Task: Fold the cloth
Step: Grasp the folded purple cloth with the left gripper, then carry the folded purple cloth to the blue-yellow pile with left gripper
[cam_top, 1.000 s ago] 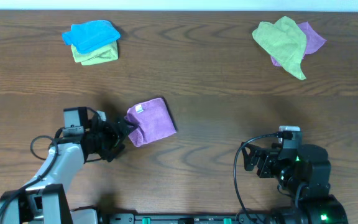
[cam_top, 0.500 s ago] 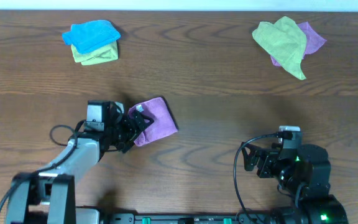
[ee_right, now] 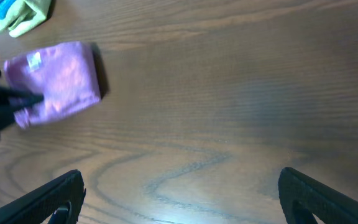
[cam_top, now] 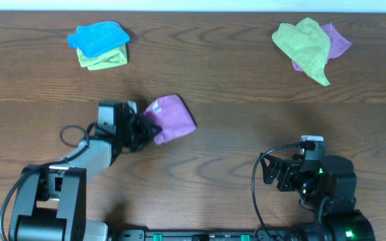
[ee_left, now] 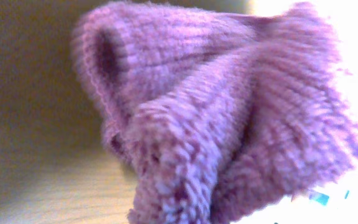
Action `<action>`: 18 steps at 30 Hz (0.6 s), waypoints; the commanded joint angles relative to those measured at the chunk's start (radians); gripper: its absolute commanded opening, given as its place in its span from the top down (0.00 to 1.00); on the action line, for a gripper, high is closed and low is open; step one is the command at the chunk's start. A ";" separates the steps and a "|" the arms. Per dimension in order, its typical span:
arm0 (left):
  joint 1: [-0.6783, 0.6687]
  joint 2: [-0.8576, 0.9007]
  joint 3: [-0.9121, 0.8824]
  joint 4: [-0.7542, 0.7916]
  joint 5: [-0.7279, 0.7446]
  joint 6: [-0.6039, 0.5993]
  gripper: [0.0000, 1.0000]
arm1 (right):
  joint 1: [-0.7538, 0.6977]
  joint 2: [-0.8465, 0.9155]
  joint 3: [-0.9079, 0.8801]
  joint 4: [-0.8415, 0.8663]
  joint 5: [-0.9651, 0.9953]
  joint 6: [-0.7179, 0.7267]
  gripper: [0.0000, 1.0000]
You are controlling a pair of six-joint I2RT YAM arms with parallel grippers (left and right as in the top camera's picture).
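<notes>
Purple terry cloth (cam_top: pixel 173 119) is lying near the middle of the wooden bench (cam_top: pixel 246 114). It is already doubled into a small thick packet, and its white tag (cam_top: pixel 155 108) is showing on top near the left edge. The left tool (cam_top: pixel 141 129) is reaching the packet from the left and, as far as I can judge, is pinching its left edge between closed fingers. In the left wrist view the fabric is filling a little over half the picture, and the fingers themselves are not showing. The right tool (ee_right: pixel 180 183) is waiting well apart on the right side, its two fingers spread wide and holding nothing.

The cloth is looking soft, light and limp. Its fluffy loops are probably giving good friction, so it is not likely to slip, but it is bunching where only one point is holding it. In the left wrist view the layers are curling into a rounded roll and are not lying flat. I am judging that the best hold is at a corner or along a free edge, catching all layers together. Nothing here is looking fragile.

At the back, a blue cloth (cam_top: pixel 98 35) is resting on a folded green cloth (cam_top: pixel 104 62) at the left. A crumpled green cloth (cam_top: pixel 303 40) is covering a second purple cloth (cam_top: pixel 338 41) at the right.
</notes>
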 commanded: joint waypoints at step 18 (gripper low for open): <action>0.143 0.369 1.089 -0.322 -0.248 -0.014 0.94 | -0.009 -0.008 -0.004 -0.001 0.000 0.017 0.01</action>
